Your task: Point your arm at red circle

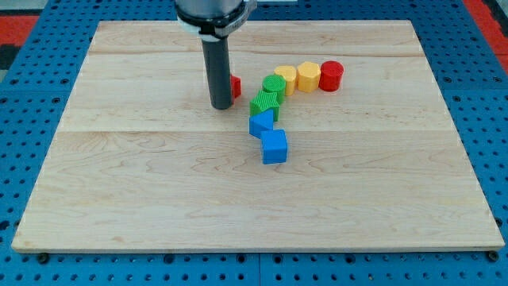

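Observation:
A red round block [331, 75] stands at the right end of a curved chain of blocks near the view's top. My tip [221, 106] rests on the board well to the left of that chain, far from the red round block. A second red block [235, 86] shows only as a sliver just right of the rod, mostly hidden behind it, so I cannot make out its shape.
The chain runs from the red round block through two yellow blocks [308, 77] [286, 79], a green round block [274, 86], a green block [264, 103], a blue block [260, 125] and a blue cube [275, 147]. The wooden board [119, 199] lies on a blue pegboard.

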`<state>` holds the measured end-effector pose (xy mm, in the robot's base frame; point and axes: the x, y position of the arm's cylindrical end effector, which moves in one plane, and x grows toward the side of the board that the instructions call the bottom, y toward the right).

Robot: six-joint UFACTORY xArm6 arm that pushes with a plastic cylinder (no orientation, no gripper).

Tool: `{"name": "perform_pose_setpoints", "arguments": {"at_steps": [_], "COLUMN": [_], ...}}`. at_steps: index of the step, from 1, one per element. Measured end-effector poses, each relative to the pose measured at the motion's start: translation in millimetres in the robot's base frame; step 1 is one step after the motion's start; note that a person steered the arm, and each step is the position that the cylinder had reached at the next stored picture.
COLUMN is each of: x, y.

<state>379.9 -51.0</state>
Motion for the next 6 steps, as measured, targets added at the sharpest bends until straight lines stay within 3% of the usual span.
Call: {"name": "perform_pose_setpoints", "arguments": {"at_steps": [4, 6], "x": [-113, -96], "y": [61, 203]}}
